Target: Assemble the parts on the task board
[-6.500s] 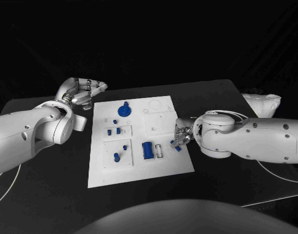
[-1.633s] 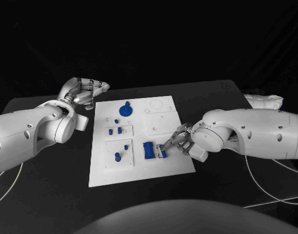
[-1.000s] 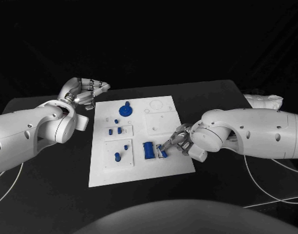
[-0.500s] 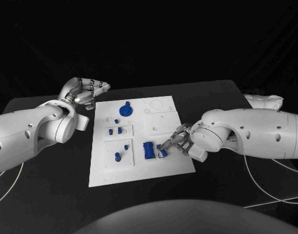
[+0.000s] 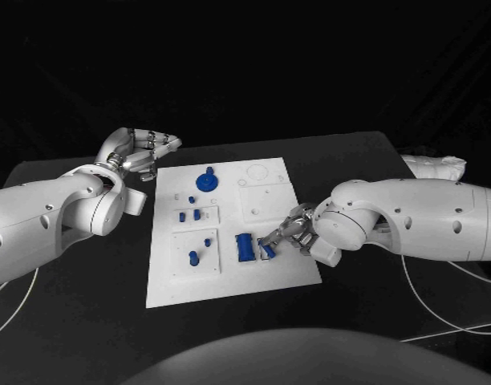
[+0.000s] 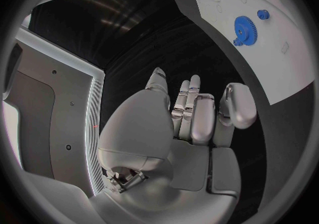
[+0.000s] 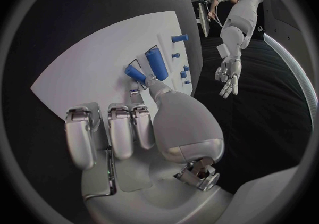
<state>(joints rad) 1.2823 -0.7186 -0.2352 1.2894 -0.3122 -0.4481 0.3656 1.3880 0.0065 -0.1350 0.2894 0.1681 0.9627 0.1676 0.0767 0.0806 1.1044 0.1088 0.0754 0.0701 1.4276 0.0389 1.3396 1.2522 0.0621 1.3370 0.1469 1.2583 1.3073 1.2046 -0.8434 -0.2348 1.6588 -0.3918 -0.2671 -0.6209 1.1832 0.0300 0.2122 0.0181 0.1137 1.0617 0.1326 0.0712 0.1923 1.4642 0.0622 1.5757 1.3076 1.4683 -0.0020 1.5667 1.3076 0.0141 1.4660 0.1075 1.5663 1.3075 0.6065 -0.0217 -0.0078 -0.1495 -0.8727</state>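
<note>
Right hand (image 5: 290,235) pinching small blue part (image 7: 135,73), left hand (image 5: 139,150) curled, empty

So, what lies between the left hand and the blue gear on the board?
Nothing lies there. In the head view, only black table and a bare strip of the task board separate the left hand from the blue gear.

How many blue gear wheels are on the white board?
2. The large blue gear lies near the far left end of the task board, close to the left hand. The other is a small gear right beside it. The right hand may hide something.
</note>
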